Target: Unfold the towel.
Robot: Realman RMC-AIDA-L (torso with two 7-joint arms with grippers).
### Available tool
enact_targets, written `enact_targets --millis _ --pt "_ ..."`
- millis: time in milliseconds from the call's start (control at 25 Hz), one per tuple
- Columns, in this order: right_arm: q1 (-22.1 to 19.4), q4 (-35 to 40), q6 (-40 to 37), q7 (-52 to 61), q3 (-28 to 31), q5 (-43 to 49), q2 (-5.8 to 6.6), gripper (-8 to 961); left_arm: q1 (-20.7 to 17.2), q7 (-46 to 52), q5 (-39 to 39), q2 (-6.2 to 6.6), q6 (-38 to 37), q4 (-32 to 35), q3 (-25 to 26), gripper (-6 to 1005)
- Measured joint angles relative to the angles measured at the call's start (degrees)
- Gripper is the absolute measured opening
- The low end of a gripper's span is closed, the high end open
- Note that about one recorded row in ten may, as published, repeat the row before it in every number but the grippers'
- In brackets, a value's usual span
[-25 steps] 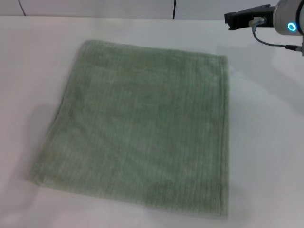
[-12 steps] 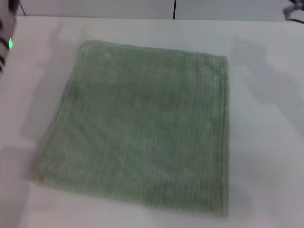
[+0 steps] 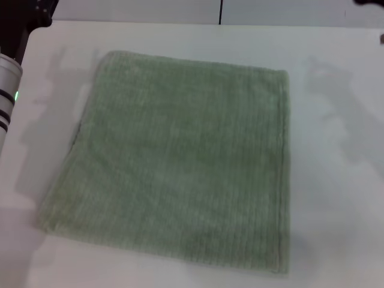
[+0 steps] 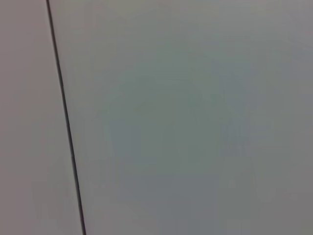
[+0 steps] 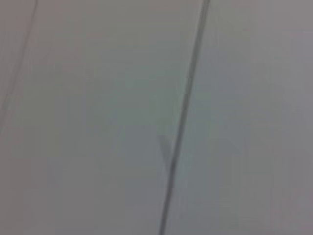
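The towel (image 3: 180, 162), sage-green with fine ribbed stripes, lies flat on the white table (image 3: 342, 180) in the head view as a rough square. A hemmed edge runs down its right side. A silver segment of my left arm (image 3: 6, 96) with a green light shows at the left edge, beside the towel and apart from it. My left gripper's black body shows at the top left of the head view. Both wrist views show only a plain pale wall with a dark seam (image 4: 63, 122) and another dark seam (image 5: 183, 122).
My left gripper (image 3: 30, 15) stands off the table's far left corner. A pale wall with a dark vertical seam (image 3: 220, 11) backs the table. Bare white tabletop surrounds the towel on the right and far sides.
My right arm, at the top right a second ago, has drawn almost out of the head view. A segment of my left arm has come in at the left edge. The towel has not moved.
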State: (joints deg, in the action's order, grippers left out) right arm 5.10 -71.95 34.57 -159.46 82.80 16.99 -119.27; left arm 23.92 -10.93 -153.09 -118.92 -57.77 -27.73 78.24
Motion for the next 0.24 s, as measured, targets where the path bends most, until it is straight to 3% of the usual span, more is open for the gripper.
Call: enact_targets --millis 120,240 --pt "2.5 1.3 -4.9 -2.5 -0.1 -3.3 -0.27 -1 -0.3 1.1 0.0 0.08 0.7 0.0 -0.2 783" --pt "4.9 7.7 -2.7 -4.0 1.3 -0.4 -0.27 -1 -0.4 1.3 0.0 0.01 1.4 0.3 -0.5 783"
